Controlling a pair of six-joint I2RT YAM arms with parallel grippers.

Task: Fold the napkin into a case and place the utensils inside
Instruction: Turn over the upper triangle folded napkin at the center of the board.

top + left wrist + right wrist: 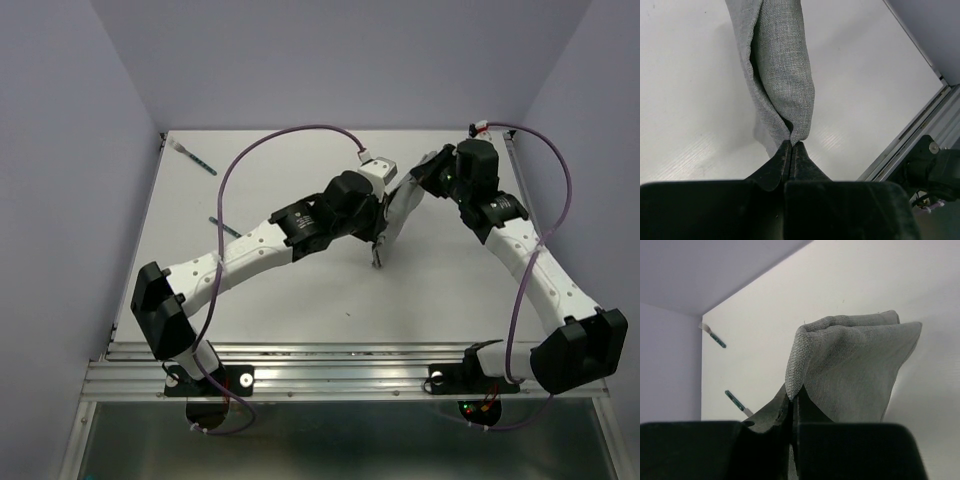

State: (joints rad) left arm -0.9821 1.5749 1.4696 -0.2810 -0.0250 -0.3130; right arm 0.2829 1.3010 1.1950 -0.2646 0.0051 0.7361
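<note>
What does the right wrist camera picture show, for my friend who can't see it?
The right end effector pinches a bunched plain grey cloth napkin above the white table. Two slim teal-handled utensils lie apart beyond it.

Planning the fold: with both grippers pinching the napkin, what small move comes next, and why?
Probably lower the napkin onto the table to spread it: the left gripper and right gripper are both shut on it, and it hangs bunched between them, not folded flat.
</note>
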